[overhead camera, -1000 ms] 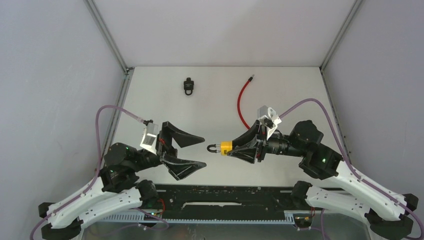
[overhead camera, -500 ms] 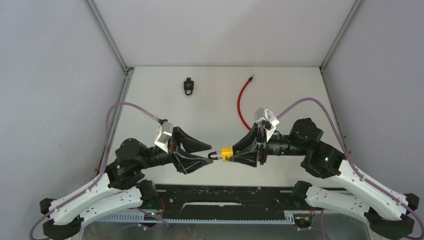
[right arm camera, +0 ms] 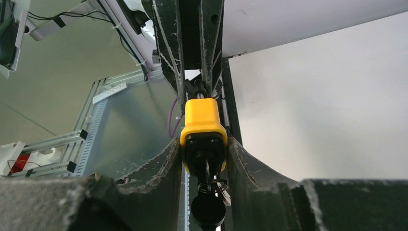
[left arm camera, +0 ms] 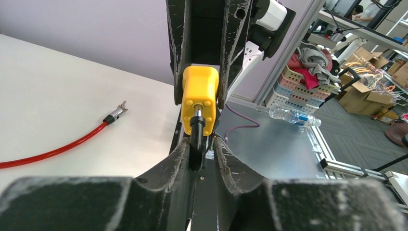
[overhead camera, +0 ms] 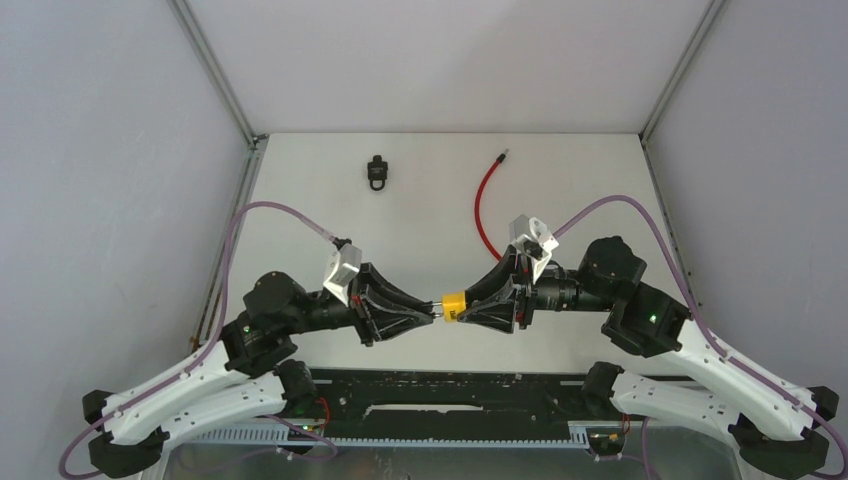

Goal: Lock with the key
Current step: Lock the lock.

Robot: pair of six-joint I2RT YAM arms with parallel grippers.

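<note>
Grip matters most here. We see the yellow padlock [overhead camera: 453, 301] held off the bench [overhead camera: 420, 220], between the two arms, with the right pincer [overhead camera: 460, 305] clamped on its body from both sides. The key [right arm camera: 208, 209] sits in the keyhole at the end facing the right wrist, its black head and ring hanging free. At the other end the black shackle [left arm camera: 195, 139] points into the left pincer [overhead camera: 432, 312]. Its fingers [left arm camera: 163, 168] stand narrow on either side of the shackle, and we cannot tell whether they pinch it.

We judge the step in hand to be seating the shackle in the body. To do it well we would take the shackle squarely, near its bend. We would then press straight along the lock's axis, so that the lock does not twist in the right grip. We would hold the right grip firm and leave the key untouched until the shackle is home.
</note>
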